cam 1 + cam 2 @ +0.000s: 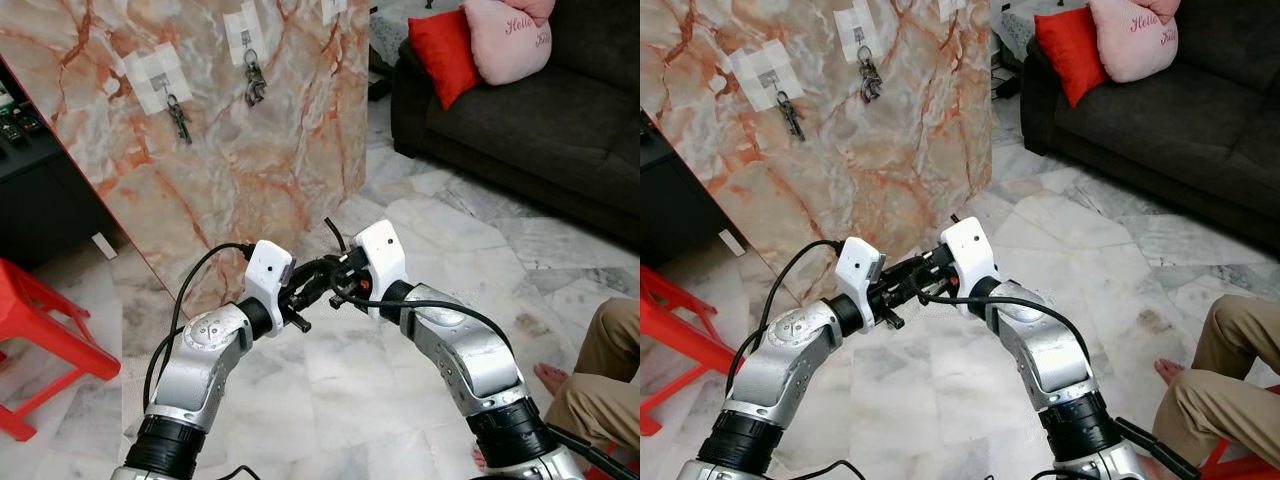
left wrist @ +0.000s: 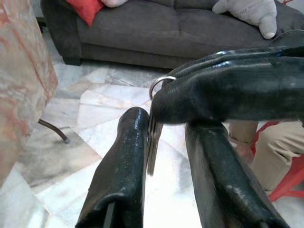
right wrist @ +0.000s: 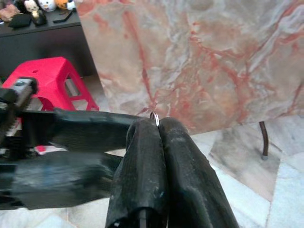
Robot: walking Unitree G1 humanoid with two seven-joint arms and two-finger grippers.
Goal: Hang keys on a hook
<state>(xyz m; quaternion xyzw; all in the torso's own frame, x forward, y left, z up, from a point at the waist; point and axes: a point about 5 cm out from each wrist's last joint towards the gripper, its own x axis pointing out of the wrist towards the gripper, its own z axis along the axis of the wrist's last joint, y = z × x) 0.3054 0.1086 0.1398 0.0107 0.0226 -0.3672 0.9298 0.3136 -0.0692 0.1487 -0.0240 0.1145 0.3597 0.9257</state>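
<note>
While both arms reach toward the middle of the frame, the left gripper (image 1: 318, 278) and right gripper (image 1: 322, 280) meet low at centre above the marble floor (image 1: 330, 400). The right gripper's fingers (image 3: 156, 156) are pressed together on the keys (image 2: 153, 137), with the ring just poking out between their tips. The left gripper's fingers (image 2: 126, 161) stand apart on either side of the hanging key, one finger just beside it. In the upper left of the frame stands a marble board (image 1: 230, 140) with taped hooks; one bunch of keys (image 1: 180, 118) hangs at the left hook (image 1: 168, 85) and another bunch (image 1: 254, 85) near the top centre. A dark sofa (image 1: 540, 120) with a red cushion (image 1: 440, 50) fills the upper right, a red stool (image 1: 40, 340) sits at the left edge, and a person's leg (image 1: 600, 370) shows at the lower right.
</note>
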